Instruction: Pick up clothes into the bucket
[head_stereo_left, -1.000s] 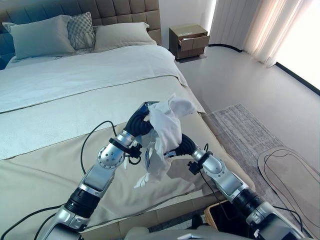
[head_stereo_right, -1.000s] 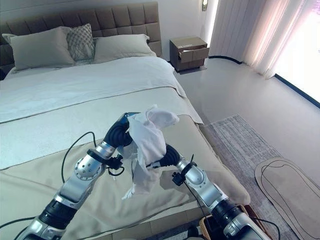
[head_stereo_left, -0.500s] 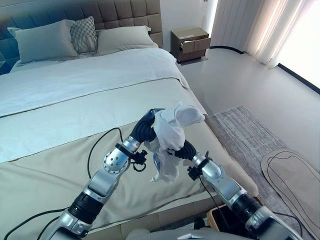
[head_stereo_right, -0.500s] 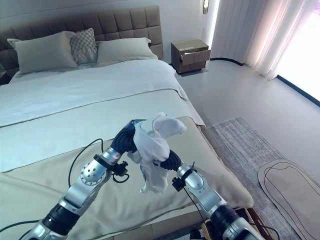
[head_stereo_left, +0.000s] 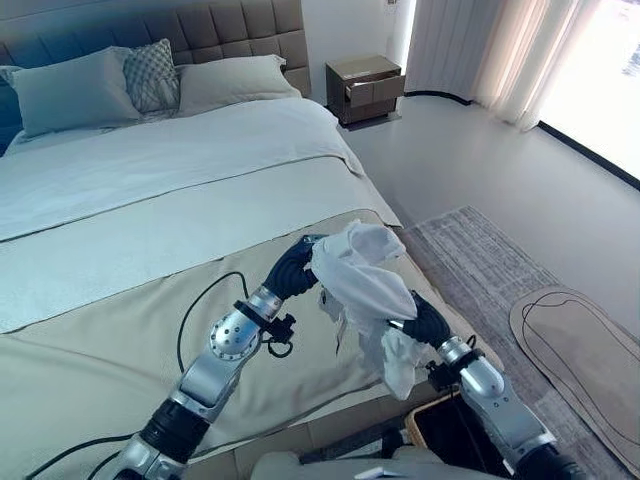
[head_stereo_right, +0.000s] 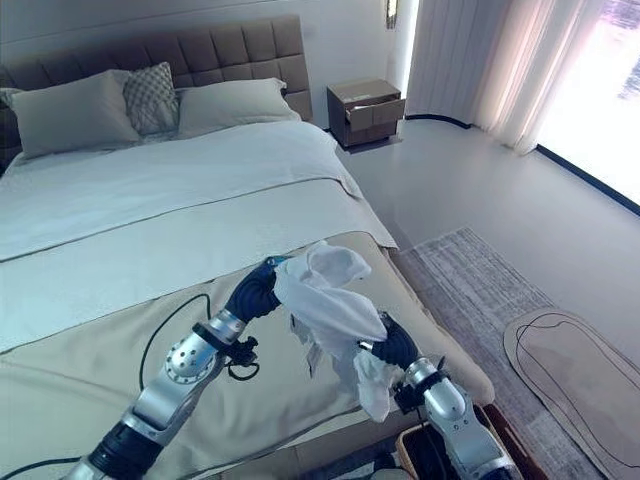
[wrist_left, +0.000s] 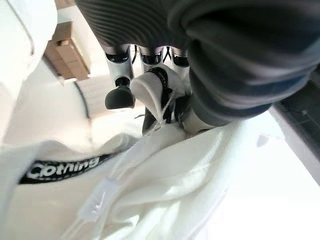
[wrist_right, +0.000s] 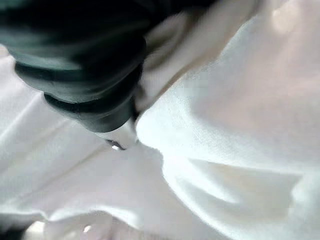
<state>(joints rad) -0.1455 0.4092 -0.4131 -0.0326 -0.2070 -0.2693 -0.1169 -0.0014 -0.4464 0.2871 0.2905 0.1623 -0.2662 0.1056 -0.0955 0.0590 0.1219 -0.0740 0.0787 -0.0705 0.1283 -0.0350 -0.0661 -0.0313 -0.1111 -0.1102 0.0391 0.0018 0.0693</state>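
White crumpled garment (head_stereo_left: 362, 285) bunched above bed (head_stereo_left: 120, 220), left hand (wrist_left: 150, 90) fingers clamped on fabric, right hand (head_stereo_left: 428, 322) grip hidden.

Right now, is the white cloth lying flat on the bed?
No, the white crumpled garment hangs above the beige bed cover, held up between the left hand and right hand.

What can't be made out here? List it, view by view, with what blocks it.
- Right hand: its fingers are buried in the white garment in the eye views, and cloth covers them in the right wrist view.
- Left hand: in the eye views the garment drapes over its fingers; the left wrist view shows them curled into the cloth.
- Bucket: the frame's lower edge and the right arm hide most of it.
- Nightstand: drawer contents too small to tell.
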